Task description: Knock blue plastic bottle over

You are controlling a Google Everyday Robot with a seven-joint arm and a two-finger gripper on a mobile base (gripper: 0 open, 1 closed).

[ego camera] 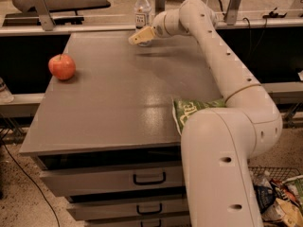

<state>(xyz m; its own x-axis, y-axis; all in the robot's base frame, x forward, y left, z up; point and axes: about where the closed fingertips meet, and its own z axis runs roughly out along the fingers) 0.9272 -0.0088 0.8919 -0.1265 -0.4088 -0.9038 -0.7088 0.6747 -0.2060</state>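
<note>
The blue plastic bottle (142, 11) is a small clear bottle with a white cap and a white label. It stands upright at the far edge of the grey table (118, 93). My gripper (140, 36) reaches across the table and sits just in front of the bottle's lower part, right at it, covering its base. Whether it touches the bottle cannot be told.
A red apple (62, 66) sits at the table's left side. A green chip bag (194, 111) lies at the right edge, partly behind my arm. Drawers (113, 181) are below the tabletop. A wire basket with clutter (279, 197) is at the lower right.
</note>
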